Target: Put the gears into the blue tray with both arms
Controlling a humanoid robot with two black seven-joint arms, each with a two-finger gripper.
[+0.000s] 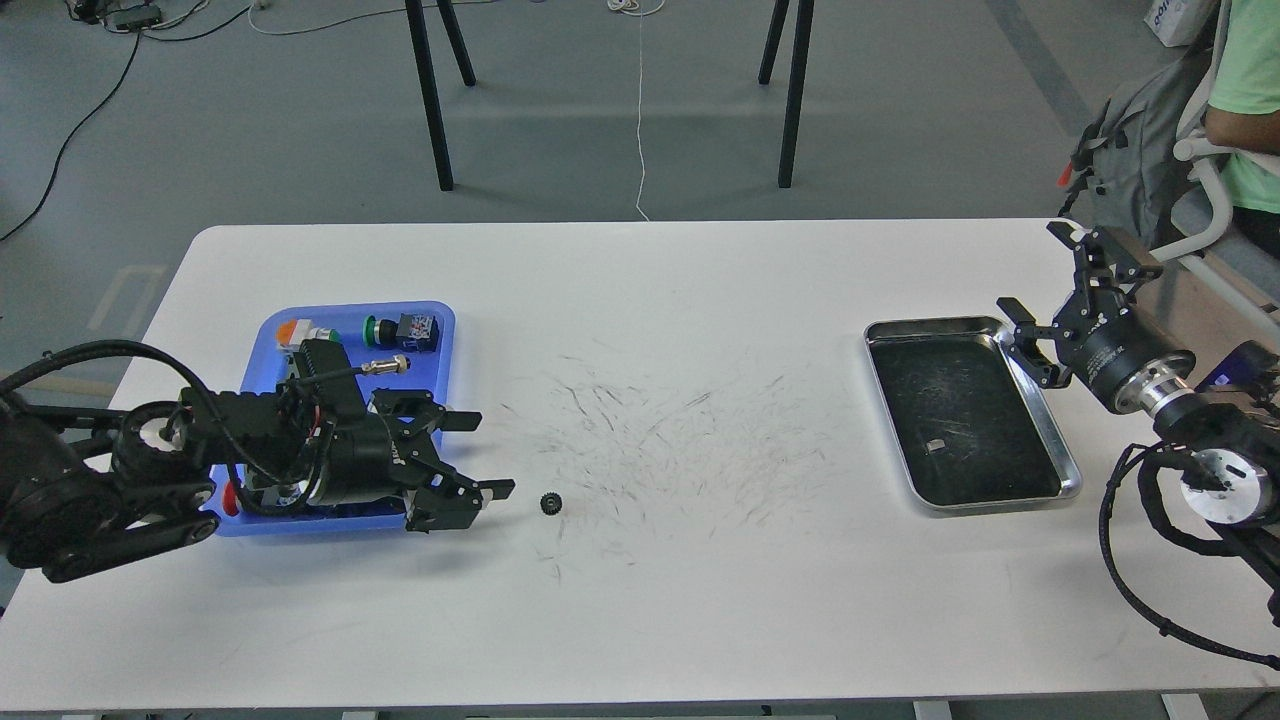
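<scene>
Head view: one gear (pixel 550 503) lies flat on the white table (pixel 640 620), lower centre-left of the frame, outside the blue tray (pixel 445 325) at left. The left gripper (pixel 485 455) sits just left of the gear, jaws spread wide, holding nothing, not touching it. Push-button switches (pixel 400 329) rest in the tray's upper part. At right, the right gripper (pixel 1040 285) hovers by the silver tray (pixel 1050 440) corner, jaws wide and empty.
</scene>
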